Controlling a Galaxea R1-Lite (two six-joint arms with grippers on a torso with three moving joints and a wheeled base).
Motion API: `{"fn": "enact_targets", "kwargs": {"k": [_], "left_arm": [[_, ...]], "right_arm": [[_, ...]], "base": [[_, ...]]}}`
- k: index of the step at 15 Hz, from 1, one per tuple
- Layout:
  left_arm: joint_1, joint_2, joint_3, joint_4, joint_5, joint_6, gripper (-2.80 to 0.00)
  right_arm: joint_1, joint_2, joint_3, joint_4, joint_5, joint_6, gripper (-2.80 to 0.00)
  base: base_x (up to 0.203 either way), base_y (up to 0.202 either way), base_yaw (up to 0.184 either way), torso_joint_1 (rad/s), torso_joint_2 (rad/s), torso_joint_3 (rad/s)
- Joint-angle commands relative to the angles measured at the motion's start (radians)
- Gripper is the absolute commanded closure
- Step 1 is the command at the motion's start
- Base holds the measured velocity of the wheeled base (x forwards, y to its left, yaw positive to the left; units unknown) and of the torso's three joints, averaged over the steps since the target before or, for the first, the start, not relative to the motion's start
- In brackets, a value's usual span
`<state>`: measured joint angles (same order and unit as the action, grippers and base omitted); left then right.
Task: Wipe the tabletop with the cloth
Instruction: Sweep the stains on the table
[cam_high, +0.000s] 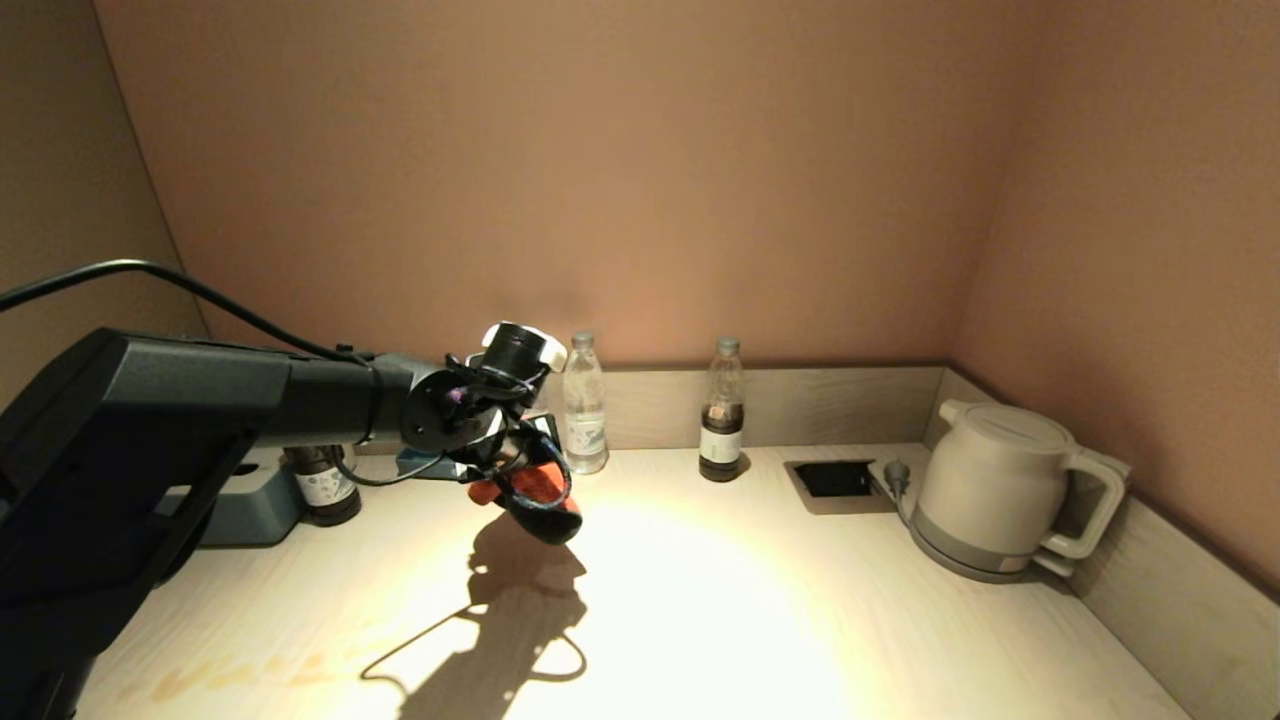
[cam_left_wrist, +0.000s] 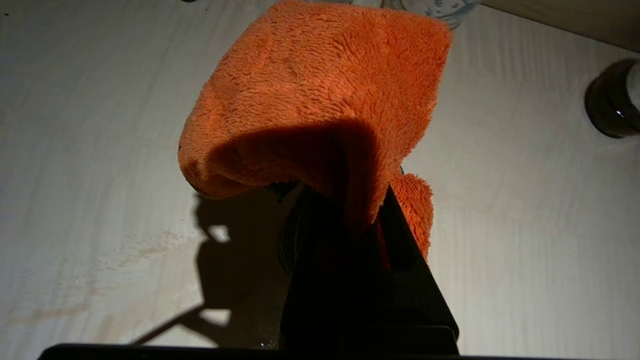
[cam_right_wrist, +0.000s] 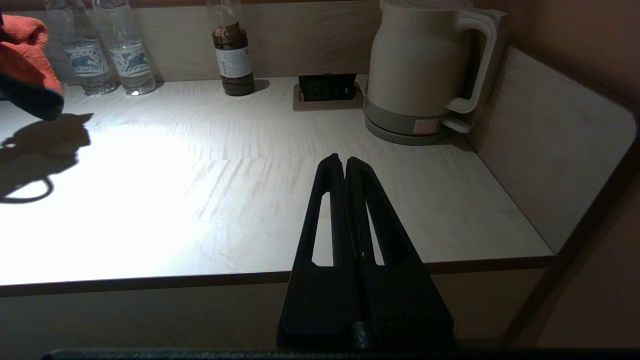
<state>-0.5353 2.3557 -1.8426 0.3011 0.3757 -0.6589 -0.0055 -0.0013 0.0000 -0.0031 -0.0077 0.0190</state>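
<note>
The orange-red fuzzy cloth (cam_high: 535, 490) with a dark underside hangs in the air above the pale wood-grain tabletop (cam_high: 720, 590), at the back left near the bottles. My left gripper (cam_high: 510, 470) is shut on the cloth. In the left wrist view the cloth (cam_left_wrist: 320, 95) drapes over the black fingers (cam_left_wrist: 405, 240), and its shadow falls on the tabletop (cam_left_wrist: 90, 150) beneath. The cloth (cam_right_wrist: 27, 55) also shows at the edge of the right wrist view. My right gripper (cam_right_wrist: 345, 162) is shut and empty, parked near the tabletop's front edge (cam_right_wrist: 150, 282).
Two clear water bottles (cam_high: 584, 405) (cam_right_wrist: 125, 50) and a dark bottle (cam_high: 722, 410) stand along the back rim. Another dark bottle (cam_high: 325, 485) and a blue-grey box (cam_high: 250, 500) sit at the far left. A cream kettle (cam_high: 1000, 490) stands at the right beside a black recess (cam_high: 835, 478).
</note>
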Motion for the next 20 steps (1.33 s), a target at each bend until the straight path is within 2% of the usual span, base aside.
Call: {"fn": "enact_targets", "kwargs": {"k": [1,13,15,20], "left_arm": [[0.010,0.081,-0.037,0.003,0.012,-0.003,0.00],[0.017,0.180,-0.090,0.041,0.018,0.004,0.00],[-0.011,0.195,-0.093,0.098,0.017,0.001,0.00],[-0.014,0.212,-0.095,0.101,0.017,0.004,0.00]], "right_arm": [[0.001,0.001,0.000,0.000,0.000,0.001,0.00],[0.001,0.001,0.000,0.000,0.000,0.001,0.00],[0.001,0.001,0.000,0.000,0.000,0.001,0.00],[0.001,0.001,0.000,0.000,0.000,-0.001,0.00]], "base": [[0.000,0.000,0.000,0.000,0.00,0.000],[0.000,0.000,0.000,0.000,0.00,0.000],[0.000,0.000,0.000,0.000,0.00,0.000],[0.000,0.000,0.000,0.000,0.00,0.000]]}}
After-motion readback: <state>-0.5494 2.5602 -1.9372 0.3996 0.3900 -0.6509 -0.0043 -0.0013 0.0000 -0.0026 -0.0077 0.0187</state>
